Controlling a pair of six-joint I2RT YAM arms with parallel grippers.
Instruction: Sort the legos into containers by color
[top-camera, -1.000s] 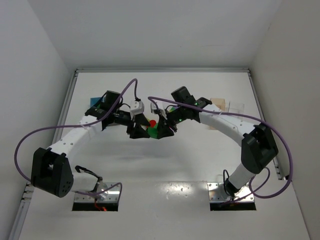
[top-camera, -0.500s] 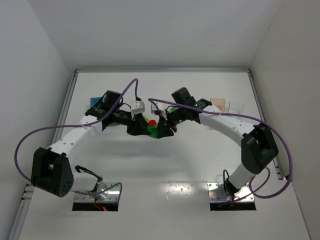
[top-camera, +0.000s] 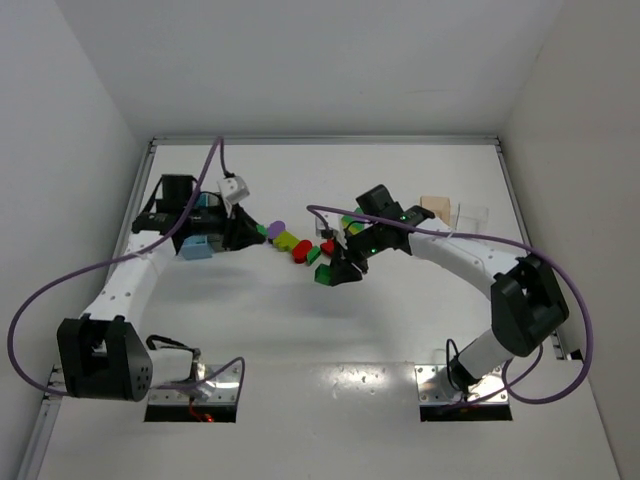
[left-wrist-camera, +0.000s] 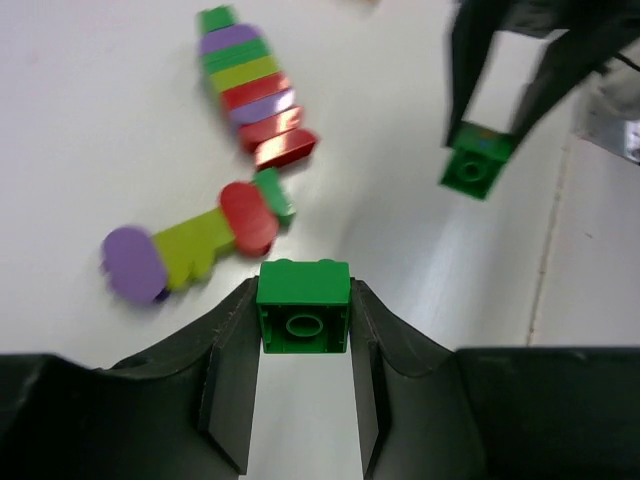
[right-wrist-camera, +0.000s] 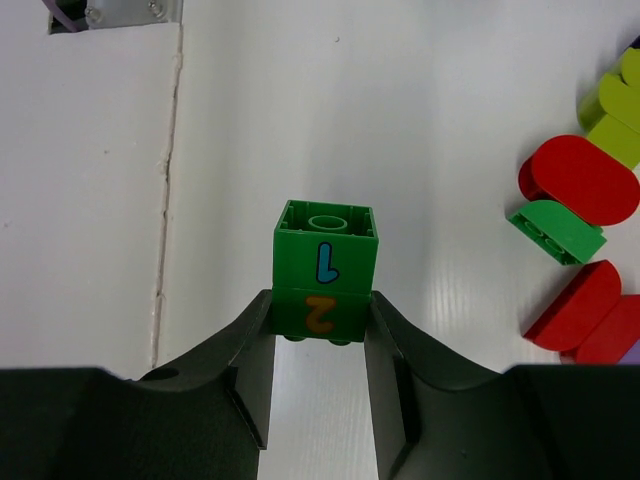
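My left gripper (left-wrist-camera: 303, 300) is shut on a plain green lego (left-wrist-camera: 303, 307), held above the table at the left (top-camera: 243, 232). My right gripper (right-wrist-camera: 320, 312) is shut on two stacked green legos (right-wrist-camera: 325, 262) marked 1 and 2, near the table's middle (top-camera: 336, 268). Between the grippers lie loose legos: a purple one (left-wrist-camera: 133, 263), a yellow one (left-wrist-camera: 195, 248), a red one (left-wrist-camera: 250, 217), a small green one (left-wrist-camera: 275, 195) and the striped cluster (left-wrist-camera: 255, 85). A light blue container (top-camera: 196, 248) sits under my left arm. The peach container (top-camera: 435, 208) and the clear container (top-camera: 472, 213) stand at the right.
White walls close in the table on three sides. Purple cables loop out from both arms. My left arm hides much of the area around the light blue container.
My left gripper closed on the green lego and pulled back to the left with it, uncovering the row of loose legos. My right gripper shifted slightly nearer with its green stack.
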